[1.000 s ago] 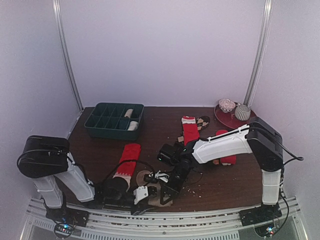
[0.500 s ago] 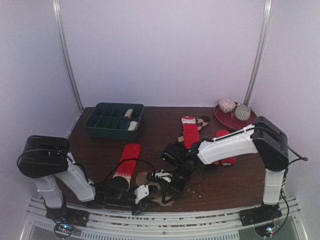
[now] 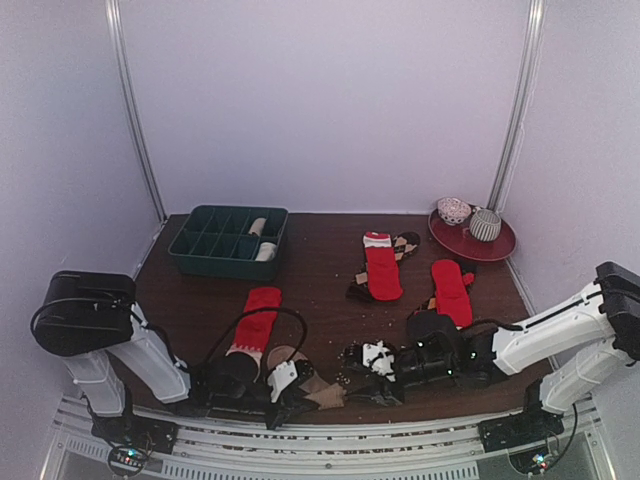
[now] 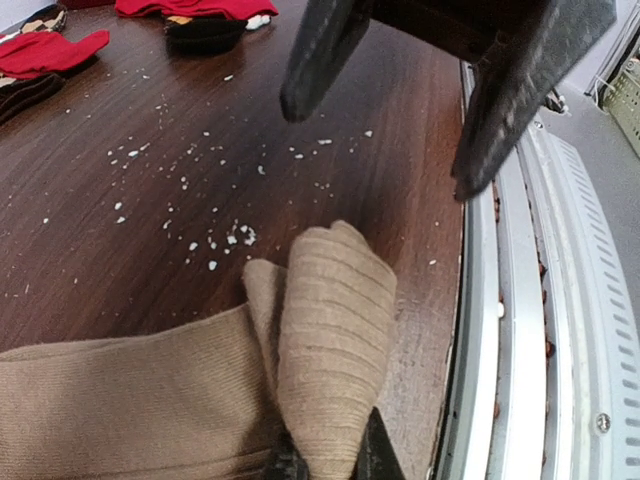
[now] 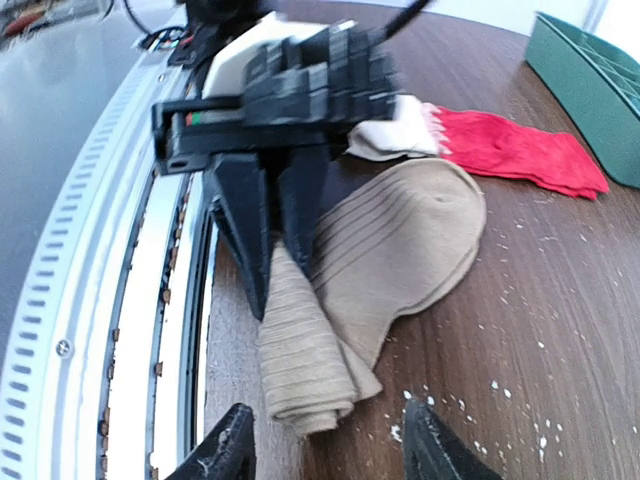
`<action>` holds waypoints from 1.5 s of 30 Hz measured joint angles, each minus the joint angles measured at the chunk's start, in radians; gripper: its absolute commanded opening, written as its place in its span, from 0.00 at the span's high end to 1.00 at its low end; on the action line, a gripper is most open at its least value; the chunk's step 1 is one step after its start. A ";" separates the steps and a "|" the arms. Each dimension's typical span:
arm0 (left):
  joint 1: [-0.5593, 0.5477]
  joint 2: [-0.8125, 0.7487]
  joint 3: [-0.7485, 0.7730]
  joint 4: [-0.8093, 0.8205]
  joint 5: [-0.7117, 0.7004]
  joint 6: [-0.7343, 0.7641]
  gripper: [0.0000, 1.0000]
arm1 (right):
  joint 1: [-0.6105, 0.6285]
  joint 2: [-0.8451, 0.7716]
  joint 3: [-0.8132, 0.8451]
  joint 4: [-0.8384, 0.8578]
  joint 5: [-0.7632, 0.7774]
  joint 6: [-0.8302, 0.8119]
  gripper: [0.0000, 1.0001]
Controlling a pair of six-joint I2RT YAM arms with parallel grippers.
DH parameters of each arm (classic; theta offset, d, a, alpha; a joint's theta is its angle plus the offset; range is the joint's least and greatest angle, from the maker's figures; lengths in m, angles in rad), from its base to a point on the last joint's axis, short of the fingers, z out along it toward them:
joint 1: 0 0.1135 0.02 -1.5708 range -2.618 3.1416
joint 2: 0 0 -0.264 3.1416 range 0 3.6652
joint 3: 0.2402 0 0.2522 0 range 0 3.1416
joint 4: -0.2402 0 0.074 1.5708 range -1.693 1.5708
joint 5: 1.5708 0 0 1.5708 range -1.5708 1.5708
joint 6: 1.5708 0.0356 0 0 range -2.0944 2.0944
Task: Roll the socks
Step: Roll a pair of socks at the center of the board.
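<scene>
Where its dark fingers press together at the near edge of the table (image 3: 320, 290), the left gripper (image 5: 278, 285) pinches the folded end of the tan sock (image 5: 400, 240). The rest of that sock lies flat on the wood, reaching toward a red sock (image 5: 510, 150) with a white end. The right gripper (image 5: 325, 452) faces the fold from just beside it, fingers spread. Two more red socks (image 3: 382, 270) lie nearer the far right corner.
</scene>
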 measured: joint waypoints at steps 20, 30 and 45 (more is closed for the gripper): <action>0.000 0.000 0.001 0.000 0.008 -0.023 1.00 | 0.089 0.251 0.093 0.062 0.075 -0.181 0.52; 0.003 0.002 0.001 0.000 0.019 -0.022 1.00 | 0.092 0.282 0.117 0.046 0.080 -0.175 0.82; 0.008 -0.280 -0.071 -0.176 -0.004 -0.008 0.41 | 0.119 0.306 0.229 -0.121 0.053 -0.113 0.89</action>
